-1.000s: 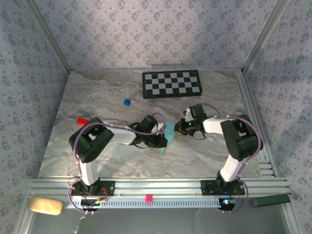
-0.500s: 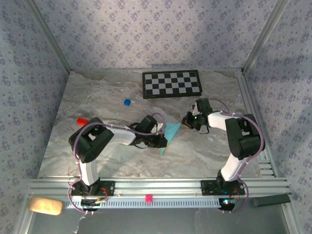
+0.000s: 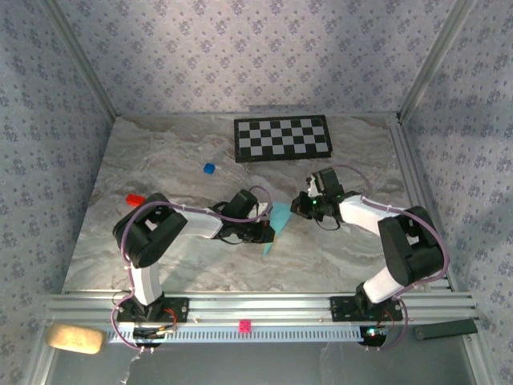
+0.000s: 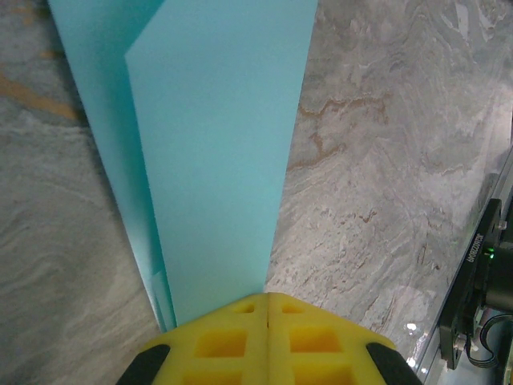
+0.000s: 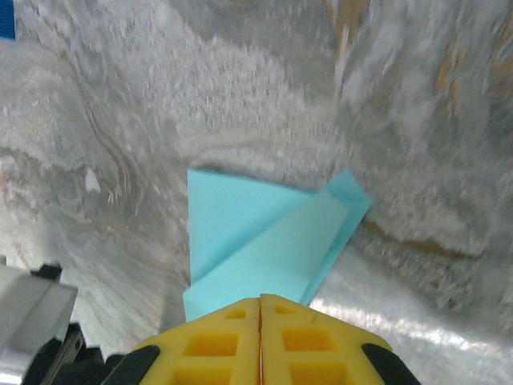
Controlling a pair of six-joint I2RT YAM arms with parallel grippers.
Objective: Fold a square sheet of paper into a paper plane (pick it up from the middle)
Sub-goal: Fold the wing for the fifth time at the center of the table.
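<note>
Just below the middle of the top view, the folded sheet of paper [image 3: 278,218] lies on the marble table [image 3: 172,156]. The left gripper [image 4: 267,298] is clamped on its left edge. The right gripper [image 5: 260,301], fingers pressed together, meets its right corner, though I cannot tell whether it pinches the paper

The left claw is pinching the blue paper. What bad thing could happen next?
1. The left claw is shut on the thin blue paper, and the right claw is shut just above it. If the right claw snags the paper, it could tear.
2. The left claw seems to hold only an edge, so the paper might slip out and the fold could come out crooked.
</note>
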